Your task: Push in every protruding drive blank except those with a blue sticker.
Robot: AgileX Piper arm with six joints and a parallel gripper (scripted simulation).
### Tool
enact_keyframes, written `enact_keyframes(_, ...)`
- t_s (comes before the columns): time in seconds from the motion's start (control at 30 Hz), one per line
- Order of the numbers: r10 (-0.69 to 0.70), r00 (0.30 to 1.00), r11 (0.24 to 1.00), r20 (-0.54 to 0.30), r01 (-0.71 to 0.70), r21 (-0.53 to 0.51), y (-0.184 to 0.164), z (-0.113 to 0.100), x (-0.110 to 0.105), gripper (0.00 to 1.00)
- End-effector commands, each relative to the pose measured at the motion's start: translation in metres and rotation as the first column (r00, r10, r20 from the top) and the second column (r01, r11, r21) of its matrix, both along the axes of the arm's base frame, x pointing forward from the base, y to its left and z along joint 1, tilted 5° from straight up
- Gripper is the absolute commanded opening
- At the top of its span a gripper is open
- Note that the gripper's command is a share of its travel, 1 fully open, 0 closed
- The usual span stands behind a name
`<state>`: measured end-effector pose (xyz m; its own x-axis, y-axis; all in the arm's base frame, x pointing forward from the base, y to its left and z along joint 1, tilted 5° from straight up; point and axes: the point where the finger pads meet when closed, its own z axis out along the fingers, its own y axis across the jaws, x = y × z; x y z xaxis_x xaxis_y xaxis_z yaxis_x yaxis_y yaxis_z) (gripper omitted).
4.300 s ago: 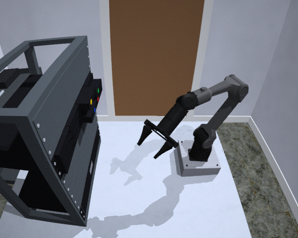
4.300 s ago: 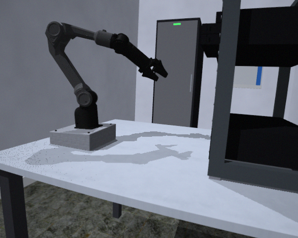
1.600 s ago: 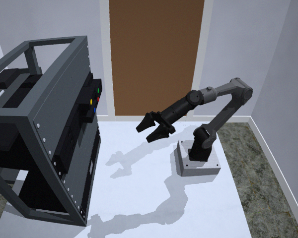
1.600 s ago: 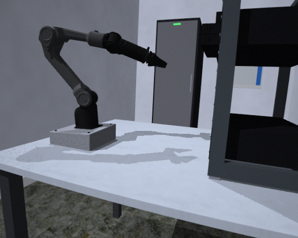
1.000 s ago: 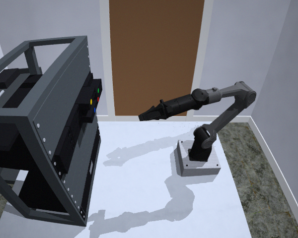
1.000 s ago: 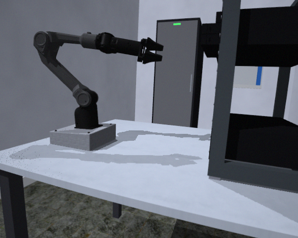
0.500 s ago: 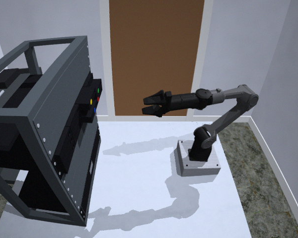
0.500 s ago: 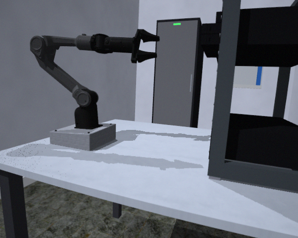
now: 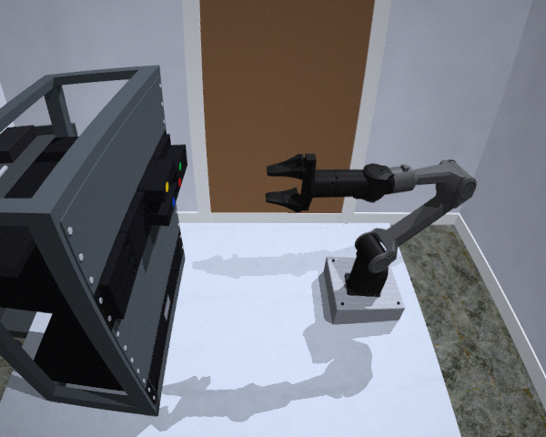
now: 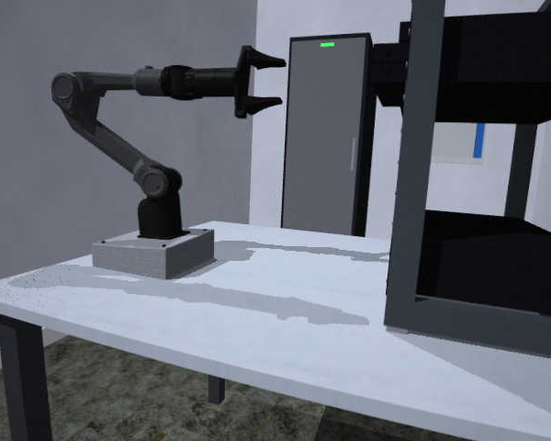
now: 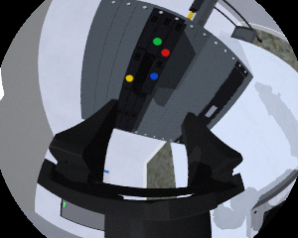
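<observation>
The arm (image 9: 419, 214) is slim, built of dark grey angular links joined by round, drum-shaped joints with lighter grey end caps. Its lowest section is a black cylindrical column that rises from a pale grey, square pedestal (image 9: 389, 308) with small dark screws at the corners of its top face. The forearm section turns to black, segmented cylinders towards the wrist. The gripper (image 9: 282, 188) is matt black: a flat crossbar carrying two tapering, wedge-shaped fingers (image 10: 263, 61) with blunt tips. No cables or markings show
</observation>
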<state>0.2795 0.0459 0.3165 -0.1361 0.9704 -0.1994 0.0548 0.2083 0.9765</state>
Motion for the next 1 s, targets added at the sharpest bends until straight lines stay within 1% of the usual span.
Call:
enact_keyframes(0.0,-0.018,1.0,0.999,0.002,0.018,0.032,-0.004,0.0,-0.001,1.0)
enact_keyframes(0.13,-0.045,0.999,0.996,-0.002,0.045,0.082,-0.01,0.0,-0.003,1.0)
enact_keyframes(0.2,-0.045,0.999,0.996,-0.002,0.045,0.082,-0.01,0.0,-0.003,1.0)
enact_keyframes(0.47,-0.076,0.997,0.987,-0.007,0.076,0.141,-0.017,0.0,-0.005,1.0)
enact_keyframes(0.97,-0.084,0.996,0.984,-0.009,0.085,0.158,-0.019,0.0,-0.006,1.0)
